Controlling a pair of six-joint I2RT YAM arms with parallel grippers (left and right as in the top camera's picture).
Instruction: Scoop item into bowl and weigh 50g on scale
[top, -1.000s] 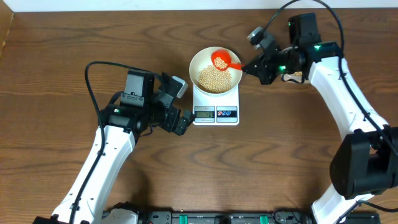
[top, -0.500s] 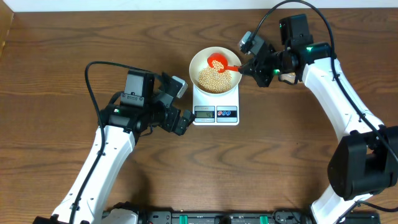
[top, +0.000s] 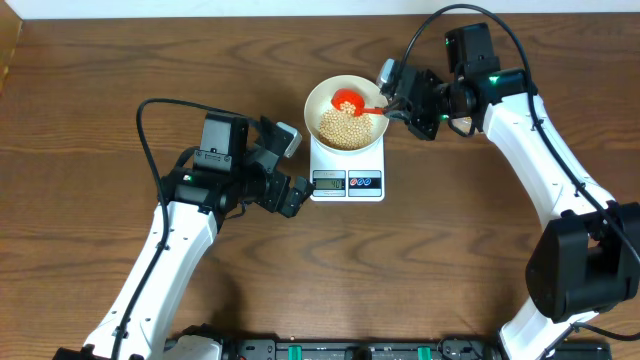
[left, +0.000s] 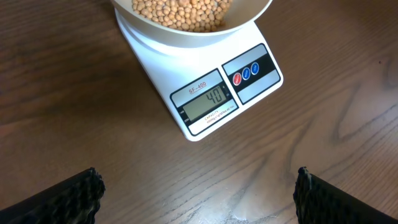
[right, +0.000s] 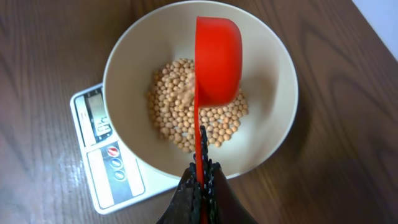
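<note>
The beans (right: 174, 112) are small, hard, light and free-rolling. Judged unfit for pinching, they are moved with the red scoop (right: 217, 56), held at its handle end. They lie heaped in the white bowl (right: 273, 68) on the scale (left: 155, 68), near the middle of the table's (top: 100, 80) far edge. The right gripper (right: 201, 180) is clamped on the scoop handle, with the head tipped sideways over the bowl. The left gripper (left: 196, 190) stands wide apart, empty, before the scale.

The right gripper (top: 393, 103) is shifting left, carrying the red scoop (top: 347, 99) further over the bowl (top: 316, 100) and rolling it onto its side. The beans (right: 186, 93) that filled it a second ago are spilling onto the pile below.
</note>
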